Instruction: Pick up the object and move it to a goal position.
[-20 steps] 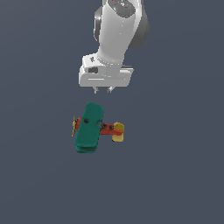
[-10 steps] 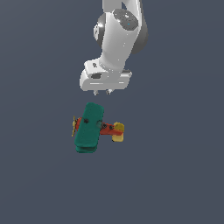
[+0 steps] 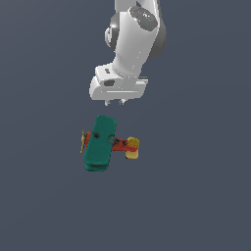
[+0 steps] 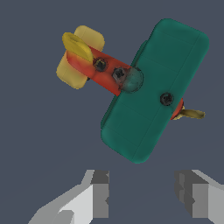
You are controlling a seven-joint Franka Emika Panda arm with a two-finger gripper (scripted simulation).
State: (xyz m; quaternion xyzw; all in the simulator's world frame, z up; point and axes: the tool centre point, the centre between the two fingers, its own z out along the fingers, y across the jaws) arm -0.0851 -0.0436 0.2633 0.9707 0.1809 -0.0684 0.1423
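Toy plane (image 3: pixel 101 143) sits on the flat grey floor (image 3: pixel 196 196), just below centre of the exterior view. Arm (image 3: pixel 135 44) comes down from the top of the frame. Gripper (image 3: pixel 115 102) hangs above and apart from the plane, not touching. In the wrist view the plane (image 4: pixel 151 87) fills the upper half of the frame, and the two fingers (image 4: pixel 98 192) show at the bottom edge with a wide gap between them and nothing in it, so the jaws are wide and empty.

Handling, my read only:
- Looks like a rigid moulded toy w/ screw heads on the wing and body. Prob light and stiff, no give.
- Smooth glossy surfaces, so could be slippery. Wing edges are rounded, and a pinch there may squirt out.
- Teal wing (image 4: pixel 157 83) is broad, its long span much wider than the jaw gap. A grip across its long span looks impossible.
- Best hold: across the wing's short side, or on the red body (image 4: pixel 103 72) btw wing and yellow tail (image 4: pixel 78 57), narrower w/ flatter sides.
- Avoid the propeller (image 4: pixel 190 114): thin, sticks out, likely to snag or rotate the toy.
- Body lies at an angle to the fingers in the wrist view, so wrist rotation is prob needed before descent.

Containers: none visible in either view. No goal marker visible either.
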